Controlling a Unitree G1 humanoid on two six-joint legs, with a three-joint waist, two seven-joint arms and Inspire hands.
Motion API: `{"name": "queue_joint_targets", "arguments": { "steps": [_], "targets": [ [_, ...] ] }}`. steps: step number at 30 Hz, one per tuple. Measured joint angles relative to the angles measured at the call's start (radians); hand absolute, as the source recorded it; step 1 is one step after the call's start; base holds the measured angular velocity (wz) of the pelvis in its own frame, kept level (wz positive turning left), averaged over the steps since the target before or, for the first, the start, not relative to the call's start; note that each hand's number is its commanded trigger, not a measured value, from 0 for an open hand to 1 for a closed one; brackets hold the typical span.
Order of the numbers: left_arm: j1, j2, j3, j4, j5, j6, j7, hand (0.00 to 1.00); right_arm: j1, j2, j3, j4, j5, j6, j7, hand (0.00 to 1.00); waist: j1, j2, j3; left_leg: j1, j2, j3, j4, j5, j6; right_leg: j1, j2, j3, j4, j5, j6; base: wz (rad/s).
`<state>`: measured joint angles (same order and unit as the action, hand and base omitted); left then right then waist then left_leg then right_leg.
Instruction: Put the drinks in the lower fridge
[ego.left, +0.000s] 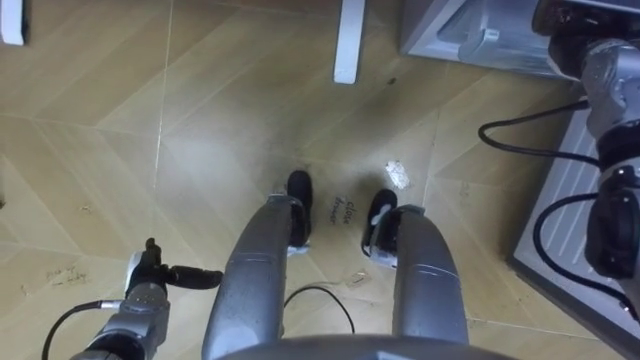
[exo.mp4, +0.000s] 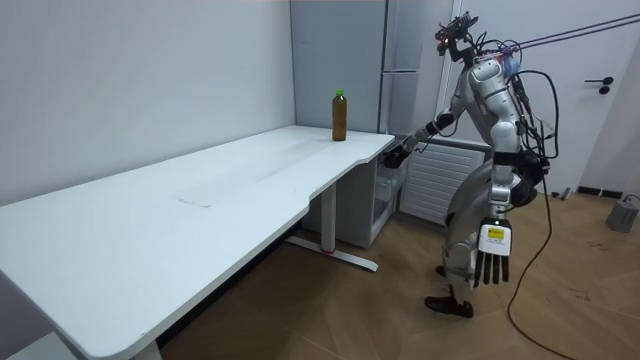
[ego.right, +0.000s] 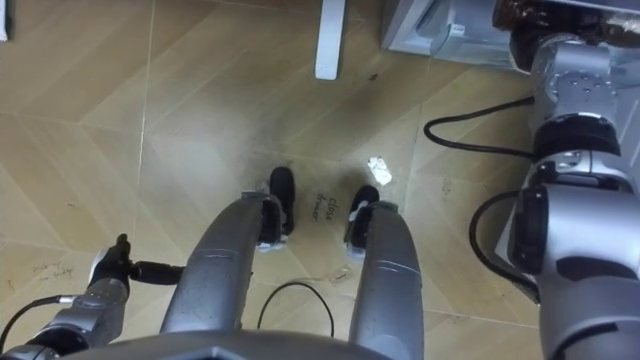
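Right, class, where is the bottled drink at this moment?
In the room view the bottle stands upright on the white table's far corner, close to the grey fridge behind it.
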<state>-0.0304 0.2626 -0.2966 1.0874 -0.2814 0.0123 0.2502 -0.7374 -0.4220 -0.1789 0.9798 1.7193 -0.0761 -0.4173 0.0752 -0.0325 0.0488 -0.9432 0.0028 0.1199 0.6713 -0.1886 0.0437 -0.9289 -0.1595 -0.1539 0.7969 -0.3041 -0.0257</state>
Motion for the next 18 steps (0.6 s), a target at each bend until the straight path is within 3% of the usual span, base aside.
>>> {"name": "queue_joint_targets", "arguments": {
  "steps": [18],
  "targets": [
    [0.0, 0.0, 0.0, -0.008, -0.002, 0.002, 0.005, 0.0, 0.0, -0.021, 0.0, 0.012, -0.039, -0.022, -0.047, 0.0, 0.008, 0.003, -0.0001, -0.003, 0.0, 0.0, 0.006, -0.001, 0.001, 0.003, -0.01, -0.014, 0.001, -0.002, -0.001, 0.01]
  ]
}}
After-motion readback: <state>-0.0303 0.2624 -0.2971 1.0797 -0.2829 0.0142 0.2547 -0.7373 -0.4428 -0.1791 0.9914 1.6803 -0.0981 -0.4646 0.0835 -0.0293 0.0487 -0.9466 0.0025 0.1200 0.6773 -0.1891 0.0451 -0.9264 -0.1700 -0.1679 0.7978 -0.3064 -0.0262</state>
